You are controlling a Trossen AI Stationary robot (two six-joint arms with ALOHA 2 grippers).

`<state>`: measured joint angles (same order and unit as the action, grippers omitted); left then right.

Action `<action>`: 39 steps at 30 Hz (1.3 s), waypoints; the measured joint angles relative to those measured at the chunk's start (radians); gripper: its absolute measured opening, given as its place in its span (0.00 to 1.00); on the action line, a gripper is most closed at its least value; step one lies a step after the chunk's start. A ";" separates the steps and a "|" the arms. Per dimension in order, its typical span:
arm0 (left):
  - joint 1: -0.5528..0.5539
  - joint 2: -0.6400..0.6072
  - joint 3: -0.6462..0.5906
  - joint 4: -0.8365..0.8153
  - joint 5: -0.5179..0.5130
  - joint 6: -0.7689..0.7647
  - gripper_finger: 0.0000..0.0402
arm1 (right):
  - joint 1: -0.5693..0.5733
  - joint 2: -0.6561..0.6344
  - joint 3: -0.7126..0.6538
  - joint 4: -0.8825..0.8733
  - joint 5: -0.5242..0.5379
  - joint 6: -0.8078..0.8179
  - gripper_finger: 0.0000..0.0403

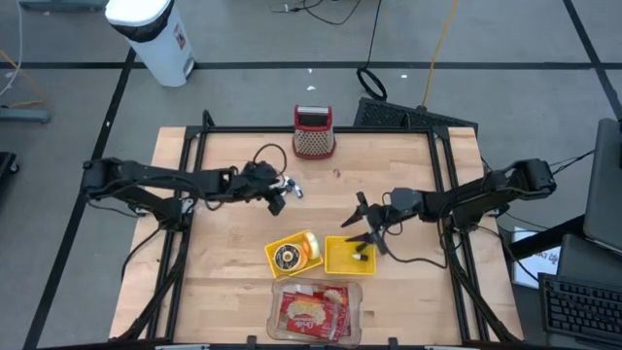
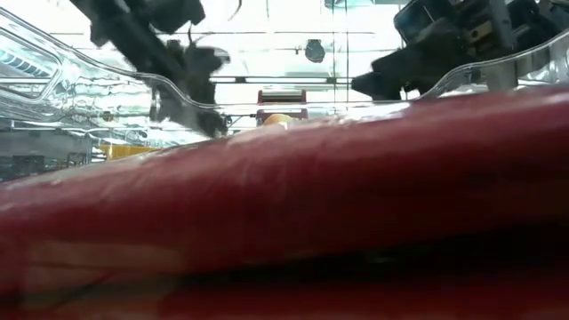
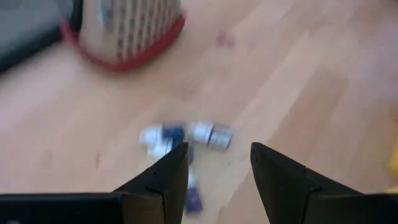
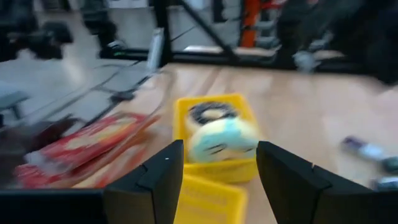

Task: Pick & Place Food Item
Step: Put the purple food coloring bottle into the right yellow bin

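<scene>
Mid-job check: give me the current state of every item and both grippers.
left gripper: open, empty, above the small packets
right gripper: open, empty
yellow bin: holds a round item
second yellow bin: upright beside it
clear container: holds red packages
red grater: upright

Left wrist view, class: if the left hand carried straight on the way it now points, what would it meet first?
Probably the small blue-and-white packets lying on the wooden table. They sit just ahead of the left hand, whose fingers stand apart and empty. The red grater lies farther beyond. Depth is blurred, so this is a judgement.
</scene>
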<state>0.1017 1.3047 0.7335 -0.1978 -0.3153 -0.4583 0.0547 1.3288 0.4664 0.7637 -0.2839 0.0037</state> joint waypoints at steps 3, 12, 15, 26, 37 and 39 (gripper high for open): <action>0.002 0.057 -0.044 0.041 -0.001 -0.053 0.44 | -0.010 -0.017 0.001 0.010 0.075 -0.040 0.48; 0.002 0.284 -0.075 0.190 0.000 -0.099 0.44 | -0.021 -0.025 0.001 0.027 0.127 -0.103 0.46; 0.002 0.350 -0.075 0.212 -0.006 -0.127 0.44 | -0.021 -0.024 0.001 0.014 0.127 -0.103 0.46; -0.002 0.397 -0.071 0.207 -0.005 -0.153 0.42 | -0.022 -0.024 0.001 0.011 0.129 -0.104 0.45; 0.001 0.319 -0.076 0.185 0.090 -0.157 0.14 | -0.023 -0.024 0.001 0.011 0.180 -0.103 0.45; -0.002 0.266 -0.079 0.181 0.163 -0.158 0.14 | -0.023 -0.024 0.001 0.011 0.187 -0.115 0.44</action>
<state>0.0998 1.5710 0.6540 -0.0167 -0.1527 -0.6159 0.0315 1.3045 0.4675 0.7748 -0.0971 -0.1110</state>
